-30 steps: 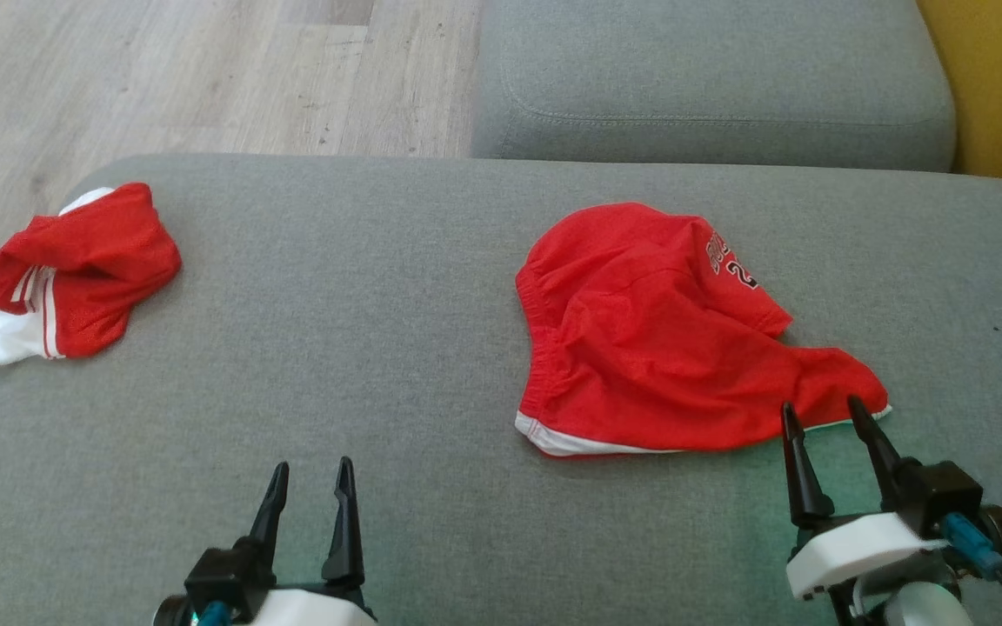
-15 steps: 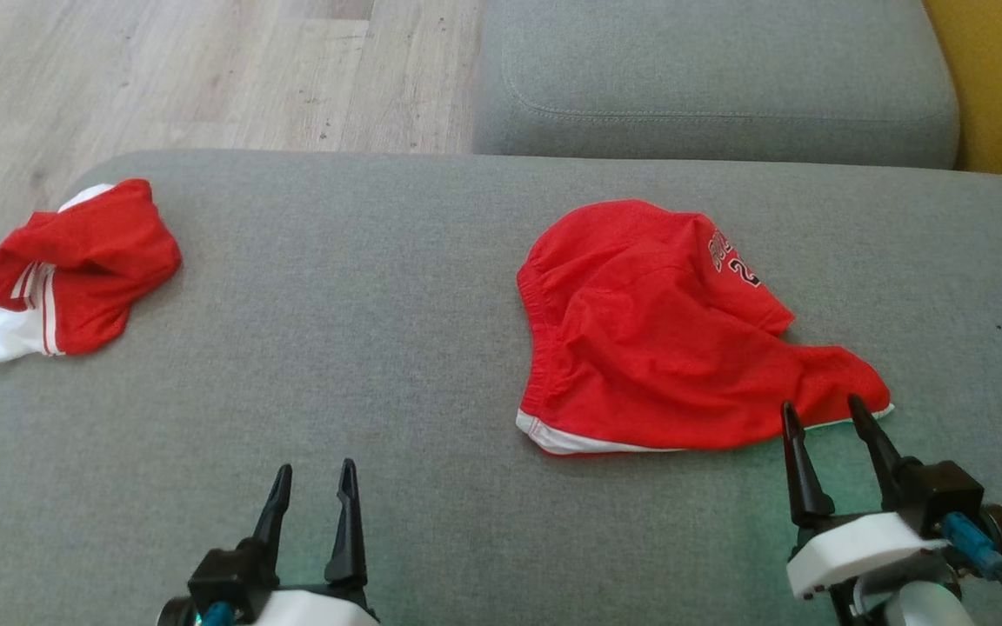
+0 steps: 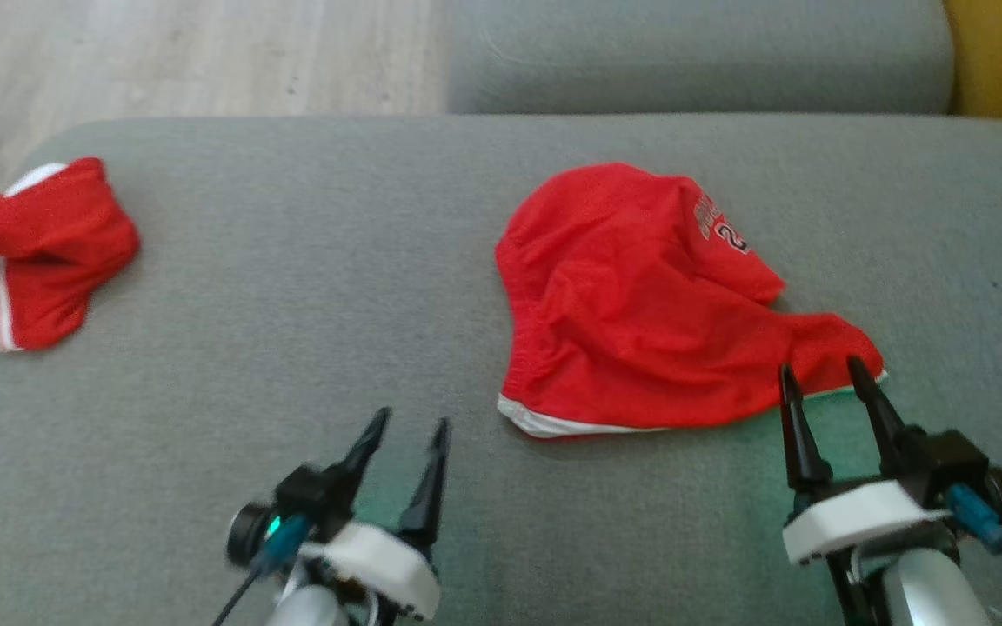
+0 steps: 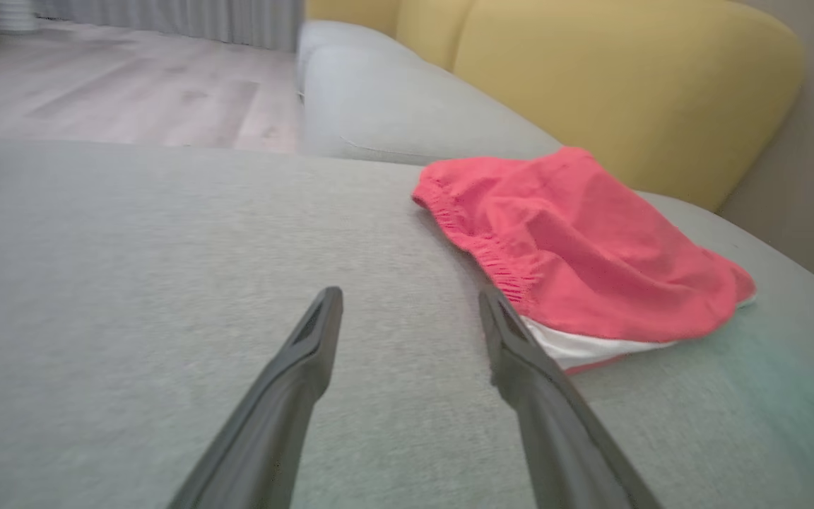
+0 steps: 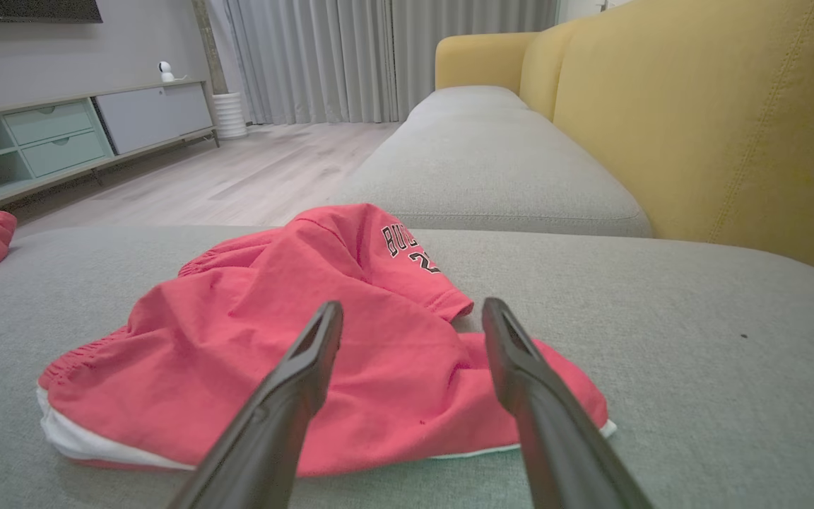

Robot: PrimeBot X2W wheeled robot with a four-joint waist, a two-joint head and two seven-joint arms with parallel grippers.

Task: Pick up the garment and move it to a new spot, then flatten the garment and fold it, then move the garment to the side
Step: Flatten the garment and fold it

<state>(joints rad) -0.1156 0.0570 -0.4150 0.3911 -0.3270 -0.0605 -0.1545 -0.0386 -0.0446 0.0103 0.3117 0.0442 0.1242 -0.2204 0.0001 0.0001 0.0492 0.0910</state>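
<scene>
A crumpled red garment (image 3: 649, 304) with white trim and black lettering lies on the grey cushion (image 3: 310, 287), right of centre. It also appears in the left wrist view (image 4: 576, 247) and the right wrist view (image 5: 322, 339). My right gripper (image 3: 823, 376) stands open just above the garment's near right corner, nothing between its fingers. My left gripper (image 3: 410, 422) is open over bare cushion, a short way left of the garment's white-trimmed corner.
A second red and white garment (image 3: 27, 252) lies bunched at the cushion's far left edge. Another grey cushion (image 3: 692, 52) sits behind, with a yellow backrest (image 5: 718, 120) to the right and wooden floor (image 3: 188, 52) beyond.
My left gripper has swung right and forward toward the garment, tilting as it went. The head camera has shifted, so the whole scene sits higher and slightly left. The right gripper holds its place.
</scene>
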